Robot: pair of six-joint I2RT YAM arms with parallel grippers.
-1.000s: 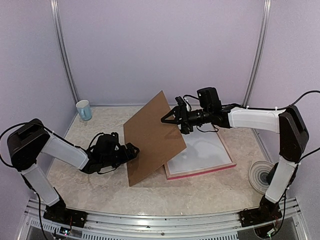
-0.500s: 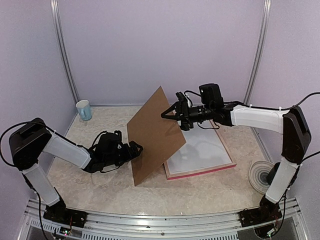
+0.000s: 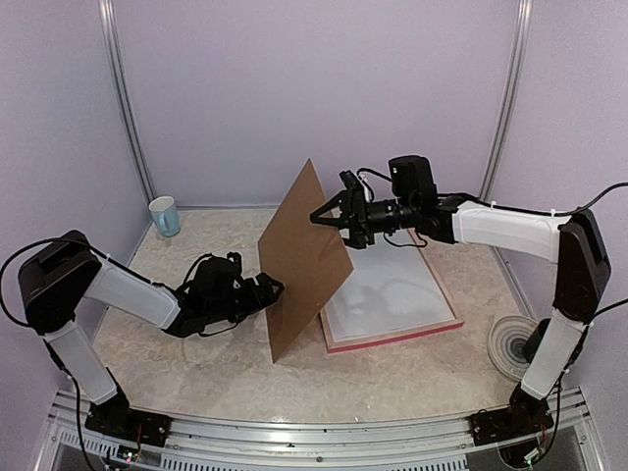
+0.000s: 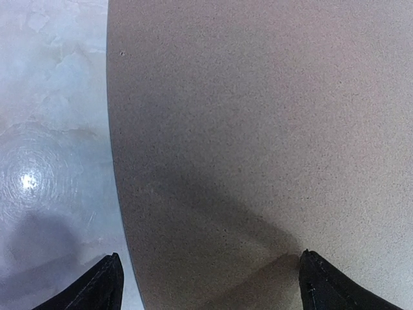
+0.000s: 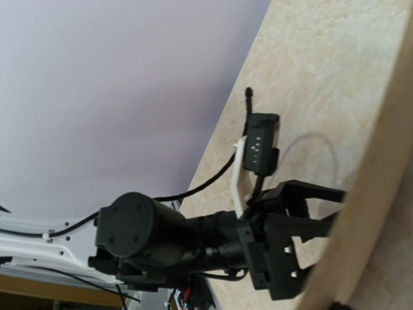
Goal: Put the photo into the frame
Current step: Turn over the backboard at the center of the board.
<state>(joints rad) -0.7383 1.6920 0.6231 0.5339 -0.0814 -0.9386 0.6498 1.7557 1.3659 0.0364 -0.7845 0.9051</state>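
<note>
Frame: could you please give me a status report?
Left hand and right hand open. Frame flat on table. Brown board on edge between hands, at frame's left.

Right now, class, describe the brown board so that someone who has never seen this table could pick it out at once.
Start at the marbled beige table and look to its middle, between the left arm and the right arm. There a large brown board stands up steeply, just left of the pink frame lying flat. Nothing else here is plain brown or propped upright.
</note>
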